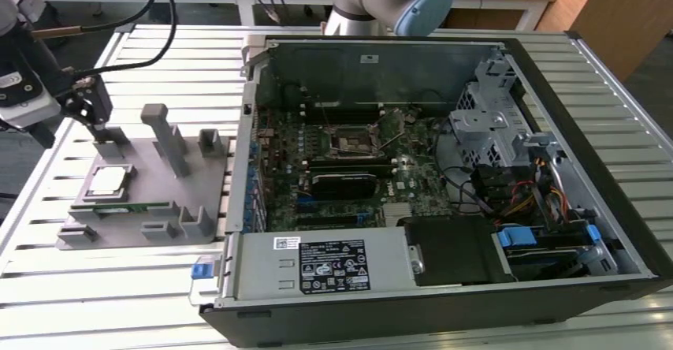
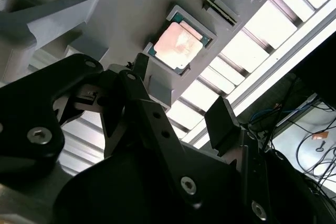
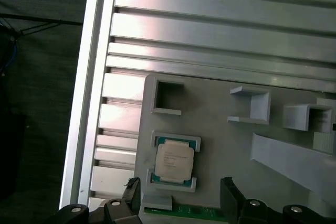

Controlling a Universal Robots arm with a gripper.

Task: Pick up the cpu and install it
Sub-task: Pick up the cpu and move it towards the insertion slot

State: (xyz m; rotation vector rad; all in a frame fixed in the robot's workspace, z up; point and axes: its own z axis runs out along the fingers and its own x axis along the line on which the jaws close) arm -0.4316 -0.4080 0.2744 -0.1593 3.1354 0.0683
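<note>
The cpu (image 1: 109, 182), a small square chip with a shiny silver top, lies flat in its pocket on the grey holder block (image 1: 158, 176) at the exterior view's left, outside the computer case. My gripper (image 1: 94, 123) hangs just above the block's far end, a little beyond the cpu. In both wrist views the cpu (image 2: 177, 45) (image 3: 174, 161) lies ahead of my open gripper (image 2: 181, 88) (image 3: 180, 190). Its two black fingertips (image 3: 229, 188) stand apart with nothing between them. The motherboard's socket (image 1: 354, 140) sits in the middle of the open case.
The open computer case (image 1: 547, 74) fills the exterior view's middle and right, with a power supply (image 1: 315, 263) at its front. A green memory stick (image 1: 121, 206) lies on the holder near the cpu. Upright grey posts (image 1: 163, 133) rise from the holder. Everything rests on a slatted metal table (image 1: 42, 287).
</note>
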